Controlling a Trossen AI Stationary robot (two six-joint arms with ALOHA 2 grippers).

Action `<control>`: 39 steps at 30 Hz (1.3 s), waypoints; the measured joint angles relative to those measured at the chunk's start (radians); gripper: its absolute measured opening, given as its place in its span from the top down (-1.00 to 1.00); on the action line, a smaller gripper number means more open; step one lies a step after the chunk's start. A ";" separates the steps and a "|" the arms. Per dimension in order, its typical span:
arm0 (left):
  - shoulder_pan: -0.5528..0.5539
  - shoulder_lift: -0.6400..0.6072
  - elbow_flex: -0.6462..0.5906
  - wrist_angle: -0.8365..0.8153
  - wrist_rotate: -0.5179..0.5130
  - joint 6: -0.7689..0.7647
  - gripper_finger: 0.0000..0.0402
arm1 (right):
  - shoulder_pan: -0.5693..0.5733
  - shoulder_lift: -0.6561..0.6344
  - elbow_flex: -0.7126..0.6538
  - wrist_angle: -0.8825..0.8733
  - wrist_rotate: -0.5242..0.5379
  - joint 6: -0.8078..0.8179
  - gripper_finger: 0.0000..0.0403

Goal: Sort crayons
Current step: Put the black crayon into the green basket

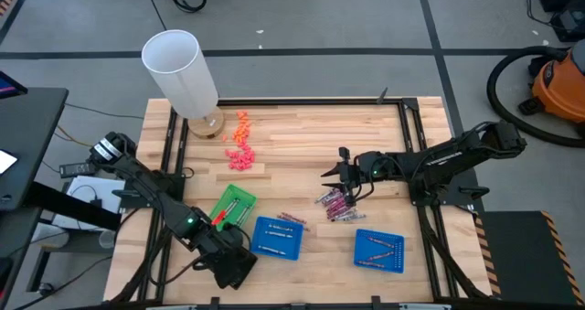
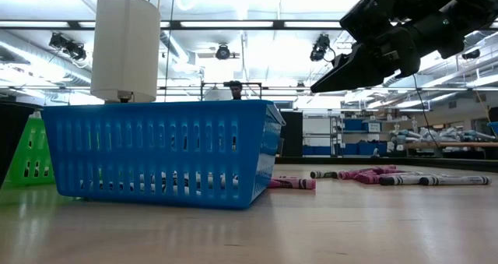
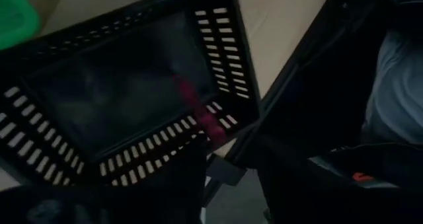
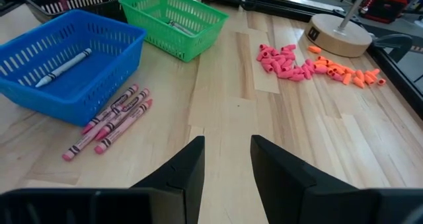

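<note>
Three crayons [image 4: 109,120] lying parallel, diagonally

Pink and maroon crayons [image 1: 335,203] are heaped flat on the wood. A few more [image 1: 292,220] lie beside a blue basket [image 1: 277,237]; grey crayons lie inside.

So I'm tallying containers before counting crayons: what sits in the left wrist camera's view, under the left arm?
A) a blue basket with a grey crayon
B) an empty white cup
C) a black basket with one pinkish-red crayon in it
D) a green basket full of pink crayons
C: the left wrist view looks down into a black slotted basket with a single pinkish-red crayon lying against its wall.
</note>
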 joint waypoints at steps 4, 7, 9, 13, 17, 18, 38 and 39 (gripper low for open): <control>0.035 -0.002 0.000 0.057 0.016 0.033 0.25 | 0.000 0.000 0.000 0.000 -0.001 0.000 0.34; 0.065 -0.003 0.000 0.084 0.021 0.093 0.25 | 0.000 0.000 0.000 0.000 -0.001 0.000 0.34; 0.085 -0.003 0.000 0.082 -0.001 0.149 0.28 | 0.000 0.000 0.000 0.000 -0.014 0.000 0.34; 0.128 -0.001 0.000 0.084 -0.130 0.328 0.29 | 0.000 0.000 0.000 0.002 -0.058 -0.003 0.34; 0.179 -0.001 0.000 0.087 -0.266 0.472 0.29 | 0.000 0.000 0.000 0.001 -0.065 -0.009 0.34; 0.193 -0.001 0.000 0.090 -0.282 0.495 0.29 | 0.000 0.000 0.000 0.000 -0.070 -0.012 0.34; 0.515 0.273 0.214 0.190 -0.272 0.892 0.30 | -0.002 0.145 0.001 0.074 0.049 -0.004 0.34; 0.525 0.297 0.228 0.184 -0.280 0.893 0.30 | -0.002 0.132 0.002 0.037 0.087 -0.006 0.34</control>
